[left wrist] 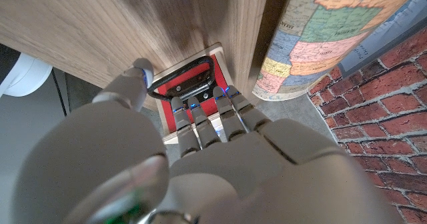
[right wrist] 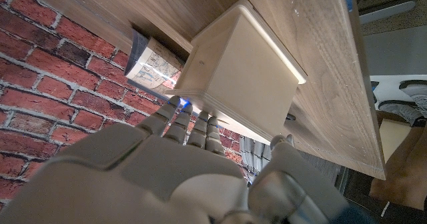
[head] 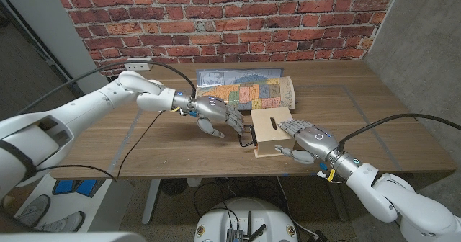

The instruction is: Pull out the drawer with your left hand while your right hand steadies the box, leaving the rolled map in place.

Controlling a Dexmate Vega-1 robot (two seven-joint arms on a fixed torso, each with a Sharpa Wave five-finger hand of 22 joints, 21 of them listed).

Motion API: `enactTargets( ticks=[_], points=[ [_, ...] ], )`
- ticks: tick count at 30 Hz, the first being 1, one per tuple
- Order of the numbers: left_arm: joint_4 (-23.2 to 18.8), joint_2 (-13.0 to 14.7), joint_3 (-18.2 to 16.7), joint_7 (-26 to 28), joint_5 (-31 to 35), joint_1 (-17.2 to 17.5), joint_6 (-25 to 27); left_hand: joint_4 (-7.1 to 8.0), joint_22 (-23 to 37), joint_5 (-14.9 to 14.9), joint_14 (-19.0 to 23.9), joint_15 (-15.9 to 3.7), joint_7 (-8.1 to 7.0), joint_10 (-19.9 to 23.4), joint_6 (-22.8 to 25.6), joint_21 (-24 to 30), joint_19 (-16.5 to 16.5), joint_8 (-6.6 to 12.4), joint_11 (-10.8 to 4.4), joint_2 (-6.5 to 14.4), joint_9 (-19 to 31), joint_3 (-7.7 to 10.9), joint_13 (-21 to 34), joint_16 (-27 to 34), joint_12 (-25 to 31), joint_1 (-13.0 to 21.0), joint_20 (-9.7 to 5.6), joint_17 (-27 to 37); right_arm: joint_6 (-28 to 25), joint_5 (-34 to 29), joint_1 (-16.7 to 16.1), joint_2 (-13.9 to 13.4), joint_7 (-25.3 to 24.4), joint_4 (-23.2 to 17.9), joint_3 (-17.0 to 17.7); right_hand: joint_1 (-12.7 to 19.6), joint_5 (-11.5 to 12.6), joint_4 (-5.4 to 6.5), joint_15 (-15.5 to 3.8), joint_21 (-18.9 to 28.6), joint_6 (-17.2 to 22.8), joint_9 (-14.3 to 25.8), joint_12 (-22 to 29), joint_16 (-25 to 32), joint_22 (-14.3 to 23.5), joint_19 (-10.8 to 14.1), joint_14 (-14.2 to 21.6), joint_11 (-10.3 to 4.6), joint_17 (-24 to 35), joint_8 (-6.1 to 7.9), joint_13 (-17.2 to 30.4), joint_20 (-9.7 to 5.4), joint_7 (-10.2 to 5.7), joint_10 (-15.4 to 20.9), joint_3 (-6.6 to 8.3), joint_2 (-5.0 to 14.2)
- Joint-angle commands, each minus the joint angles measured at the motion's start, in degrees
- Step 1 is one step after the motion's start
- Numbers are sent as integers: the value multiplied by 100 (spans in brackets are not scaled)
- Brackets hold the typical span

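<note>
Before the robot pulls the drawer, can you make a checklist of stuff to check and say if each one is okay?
1. Left hand at the black drawer handle: ok, its fingers reach the handle in the left wrist view.
2. Handle firmly held: not ok, the fingers are not closed around it.
3. Right hand steadying the wooden box: ok, it rests on the box's top and side.
4. Drawer out: not ok, it looks hardly opened.
5. Rolled map in place: ok, it lies on the table behind the box.
6. Pull path toward the left hand: ok, bare tabletop there.
</note>
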Motion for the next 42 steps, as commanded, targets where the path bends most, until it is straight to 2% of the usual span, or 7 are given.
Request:
enactTargets(
  ticks=[1, 8, 15, 18, 26, 34, 42],
  points=[
    [-463, 142, -352, -329, -82, 371, 201, 3, 14, 6, 60, -995, 0, 67, 99, 45, 87, 26, 7, 17, 29, -42, -6, 25, -14, 105, -850, 33, 21, 43, 20, -16, -8, 17, -17, -51, -6, -6, -66, 34, 50, 9, 16, -19, 14, 53, 31, -7, 7, 20, 14, -380, -8, 62, 55, 224],
    [-740, 236, -520, -530, -170, 614, 368, 5, 16, 16, 201, -1004, -26, 193, 224, 37, 72, 41, 17, 71, 30, -112, -6, 52, 12, 217, -765, 42, 18, 50, 34, -7, -25, 23, -43, -52, -7, -5, -65, 32, 52, 9, 15, -21, 14, 56, 29, -14, 7, 19, 14, -379, -5, 61, 60, 221],
    [-1165, 389, -733, -692, -150, 954, 779, 18, 14, 10, 331, -1000, -44, 333, 246, -15, -127, -22, 4, 61, 26, -275, -10, 35, 8, 310, -520, 36, 10, 71, 32, -17, -32, 23, -46, -52, -7, -5, -66, 30, 51, 9, 15, -22, 14, 59, 31, -1, 6, 18, 14, -378, -5, 63, 69, 221],
    [-1234, 418, -782, -748, -212, 1052, 860, 59, 13, 8, 22, -867, -59, 347, 239, -47, -431, -102, -6, 31, 25, -446, -15, -50, -39, 287, -317, 25, 10, 90, 34, -10, -40, 27, -52, -54, -7, -4, -67, 29, 51, 9, 15, -23, 14, 60, 29, -5, 6, 17, 14, -376, -5, 63, 71, 219],
    [-1427, 469, -917, -929, -362, 1283, 1153, 84, 12, 17, -218, -642, -72, 422, 256, -69, -749, -161, -34, 79, 24, -565, -11, -32, -34, 258, -160, 32, 13, 132, 25, -18, -65, 44, -61, -49, -7, -7, -66, 29, 55, 9, 15, -24, 14, 68, 34, -6, 3, 18, 14, -371, -2, 65, 81, 218],
    [-1727, 534, -1054, -1221, -517, 1591, 1573, 104, 15, 30, -539, -621, -145, 479, 172, -77, -1275, -261, -52, 140, 23, -714, 2, -37, -47, 165, -3, 42, 10, 168, 25, -12, -100, 59, -83, -42, -7, -13, -64, 29, 63, 9, 15, -25, 14, 74, 40, -6, -1, 20, 15, -365, 0, 67, 91, 215],
    [-1976, 609, -1171, -1224, -511, 1889, 1918, 96, 17, 39, -696, -631, -197, 397, 214, -53, -1440, -268, -68, 178, 21, -763, 4, -31, -71, 148, 48, 38, 18, 199, 33, -23, -137, 77, -102, -40, -8, -17, -61, 30, 77, 9, 24, -21, 14, 84, 54, -10, -3, 25, 15, -354, -1, 94, 99, 210]
  ],
)
